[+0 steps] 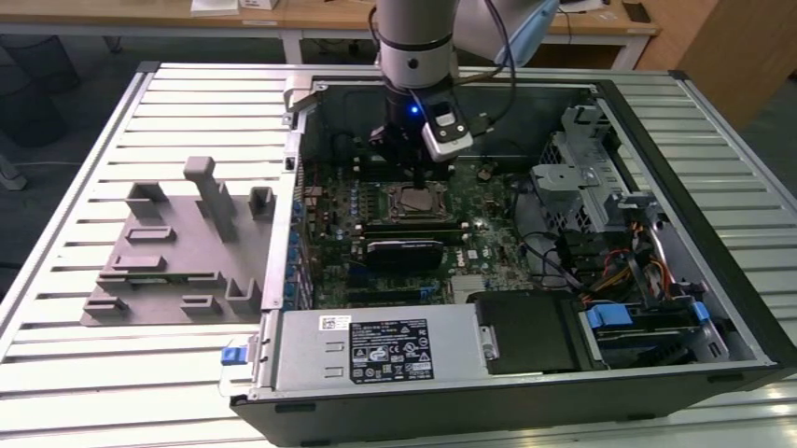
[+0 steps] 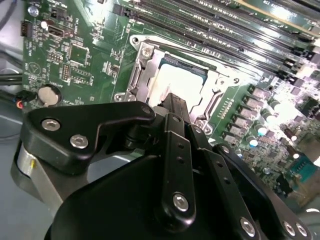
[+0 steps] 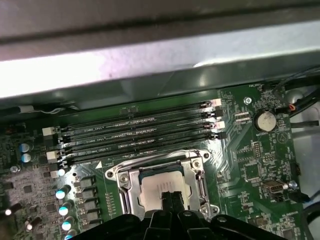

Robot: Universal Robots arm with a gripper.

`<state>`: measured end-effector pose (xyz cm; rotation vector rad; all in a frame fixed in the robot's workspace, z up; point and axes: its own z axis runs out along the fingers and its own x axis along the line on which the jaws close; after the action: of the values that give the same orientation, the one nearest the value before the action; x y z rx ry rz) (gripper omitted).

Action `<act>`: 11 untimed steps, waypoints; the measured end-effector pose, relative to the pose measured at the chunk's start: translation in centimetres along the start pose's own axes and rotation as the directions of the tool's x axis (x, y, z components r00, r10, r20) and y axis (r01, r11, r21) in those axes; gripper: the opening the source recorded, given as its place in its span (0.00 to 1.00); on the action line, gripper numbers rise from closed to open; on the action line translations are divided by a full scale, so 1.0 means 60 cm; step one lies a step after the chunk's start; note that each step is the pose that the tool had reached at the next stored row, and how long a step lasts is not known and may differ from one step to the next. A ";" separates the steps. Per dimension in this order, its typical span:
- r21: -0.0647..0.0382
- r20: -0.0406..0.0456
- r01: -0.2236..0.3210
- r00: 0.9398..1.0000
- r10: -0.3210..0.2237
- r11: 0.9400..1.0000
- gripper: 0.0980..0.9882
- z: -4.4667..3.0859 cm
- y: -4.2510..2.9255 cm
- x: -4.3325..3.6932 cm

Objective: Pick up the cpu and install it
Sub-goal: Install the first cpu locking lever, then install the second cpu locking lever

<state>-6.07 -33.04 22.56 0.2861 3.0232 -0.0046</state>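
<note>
The cpu [image 3: 152,186] is a small square chip with a pale silver top. It lies flat inside the black motherboard socket, within the metal frame [image 3: 123,186]. The second wrist view shows the cpu [image 2: 182,80] brightly lit in the socket frame [image 2: 136,82]. My gripper [image 3: 170,199] hangs just above the chip's near edge, its two black fingers pressed together with nothing between them. In the exterior view the gripper [image 1: 408,173] reaches down into the open computer case over the cpu [image 1: 412,198].
A grey fixture block [image 1: 174,252] stands on the slatted table at the exterior view's left. Memory slots [image 3: 140,136] run beside the socket, with the case wall [image 3: 150,65] beyond. A power supply [image 1: 373,350] and drive cage [image 1: 573,177] crowd the case.
</note>
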 end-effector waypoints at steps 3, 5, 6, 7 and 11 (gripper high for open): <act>0.000 0.000 0.000 1.000 0.000 1.000 0.01 -0.011 0.000 -0.001; 0.000 0.000 0.000 1.000 0.000 1.000 0.01 -0.016 0.000 -0.002; 0.000 0.000 0.000 1.000 0.000 1.000 0.01 -0.016 0.000 -0.002; 0.000 0.000 0.000 1.000 0.000 1.000 0.01 -0.016 0.000 -0.002; -0.006 -0.001 -0.001 1.000 0.001 1.000 0.01 -0.016 0.000 -0.002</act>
<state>-6.07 -33.04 23.51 0.2866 3.0238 0.0044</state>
